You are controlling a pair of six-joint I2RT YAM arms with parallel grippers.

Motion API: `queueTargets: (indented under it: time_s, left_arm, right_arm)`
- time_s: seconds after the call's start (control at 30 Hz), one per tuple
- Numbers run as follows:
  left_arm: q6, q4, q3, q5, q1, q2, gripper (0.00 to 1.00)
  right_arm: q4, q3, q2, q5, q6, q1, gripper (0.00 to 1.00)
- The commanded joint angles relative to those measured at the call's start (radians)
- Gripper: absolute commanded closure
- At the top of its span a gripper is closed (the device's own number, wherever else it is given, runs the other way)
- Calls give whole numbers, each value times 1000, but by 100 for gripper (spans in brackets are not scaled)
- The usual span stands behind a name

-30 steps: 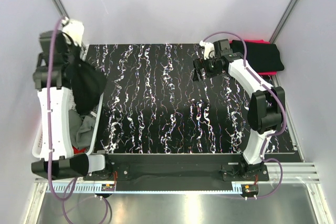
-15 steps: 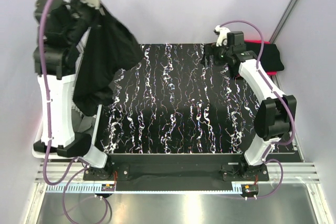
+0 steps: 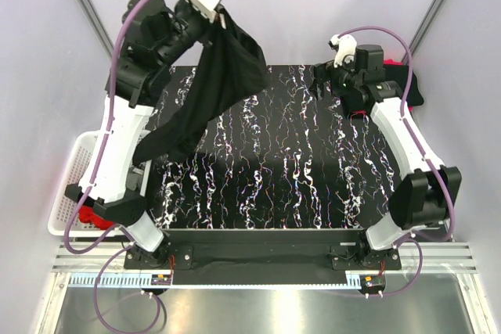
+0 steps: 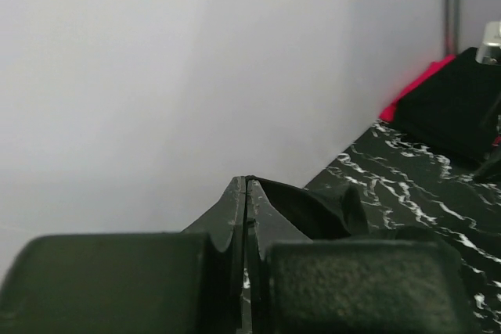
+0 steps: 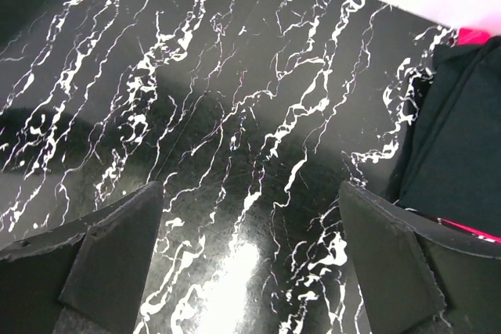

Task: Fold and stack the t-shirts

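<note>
My left gripper [image 3: 221, 7] is raised high at the back left, shut on a black t-shirt [image 3: 211, 91] that hangs from it down toward the table's left side. In the left wrist view the fingers [image 4: 247, 193] are pressed together on black cloth [image 4: 313, 209]. My right gripper [image 3: 325, 84] is open and empty above the table's back right; in its wrist view the fingers [image 5: 117, 248] stand wide apart over bare table. A folded stack, black t-shirt [image 3: 391, 84] over a red one [image 3: 412, 72], lies at the back right corner, also in the right wrist view [image 5: 462, 162].
The table [image 3: 274, 177] is black marble-patterned. A white slatted basket [image 3: 66, 193] stands at the left edge with red cloth [image 3: 94, 217] in it. Grey walls enclose the back and sides.
My left arm has lifted the black t-shirt out of the basket and swung it up and to the right over the table. My right arm has drawn back toward the right.
</note>
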Motion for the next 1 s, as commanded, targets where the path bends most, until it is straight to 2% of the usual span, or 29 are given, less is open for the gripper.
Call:
queueTargets:
  time_s: [0.0,0.13,0.37,0.67,0.8,0.83,0.87,0.9,0.97]
  left_arm:
    - [-49,108,-67,74,-33,-39,100]
    - [-93,169,-158,99,-71,-28,100]
    - [-138,214,-115,128,-87,65,100]
    - [-133,297,0,205,-179,173,100]
    - [-181,329,49,248,-203,214,100]
    - [-192,332,45,251,-205,217,98]
    - [-198,332,35,237,-205,217,92]
    - [-202,340,-4,213,-205,211,72]
    - [-190,361,-76,127,-203,174,71]
  right_arm:
    - [45,-35,-70,-29,-63,6,0]
    - [59,-85,-124,-87,-98,6,0]
    - [18,-150,-225,-406,-163,12,1]
    - [25,-199,-288,-314,-186,18,3]
    - [27,-246,-325,-285,-225,18,3]
    - [25,-253,-333,-284,-230,18,3]
    - [25,-257,-342,-281,-236,20,3]
    - [25,-266,-346,-277,-241,18,3]
    - [24,-276,-354,-267,-258,18,3]
